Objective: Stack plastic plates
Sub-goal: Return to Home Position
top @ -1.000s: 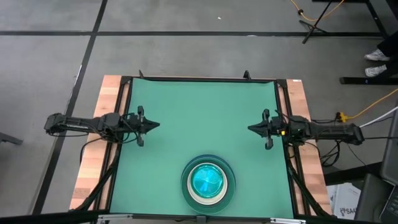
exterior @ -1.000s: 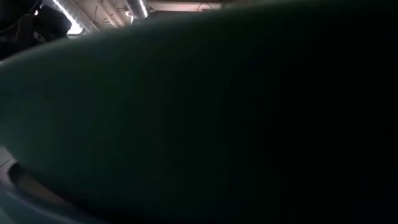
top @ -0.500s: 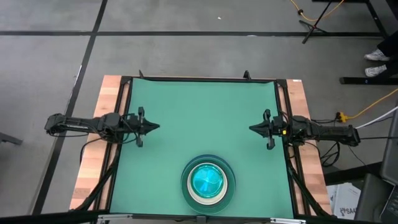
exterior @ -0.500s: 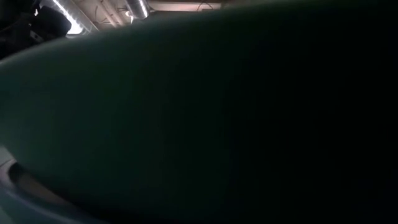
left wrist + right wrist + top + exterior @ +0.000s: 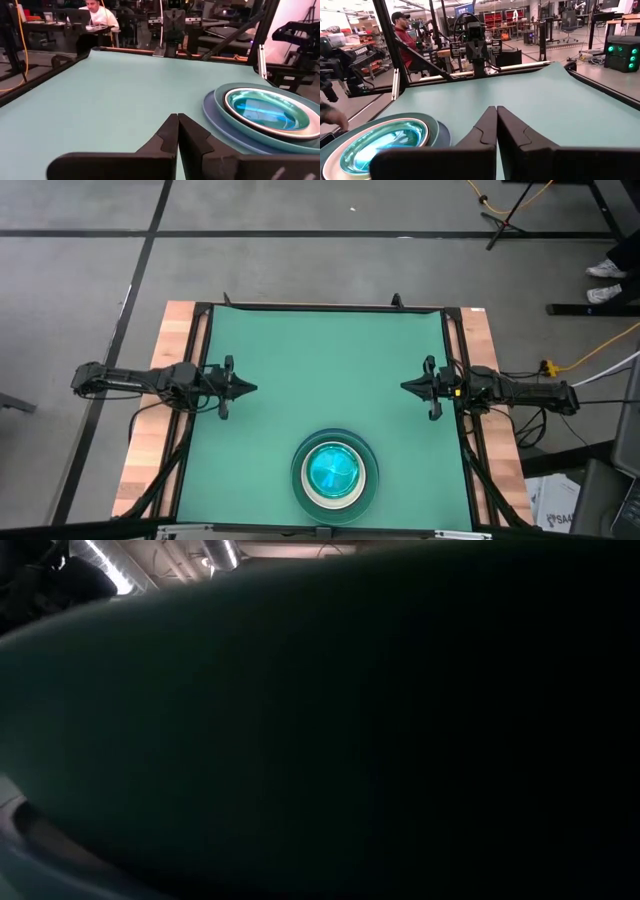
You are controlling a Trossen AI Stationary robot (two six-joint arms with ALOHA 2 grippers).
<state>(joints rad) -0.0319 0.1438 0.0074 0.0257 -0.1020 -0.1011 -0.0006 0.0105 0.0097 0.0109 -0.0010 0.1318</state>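
The plastic plates sit nested in one stack near the table's near edge, at its middle: a large blue and a dark green rim outermost, a white rim inside, translucent cyan on top. The stack also shows in the left wrist view and the right wrist view. In the low view the stack's dark side fills nearly the whole picture. My left gripper waits shut at the table's left side, touching nothing. My right gripper waits shut at the right side, also apart from the stack.
The green mat lies bare between and beyond the two arms. Wooden table strips and black frame rails run along both sides. People sit at desks in the room beyond the table.
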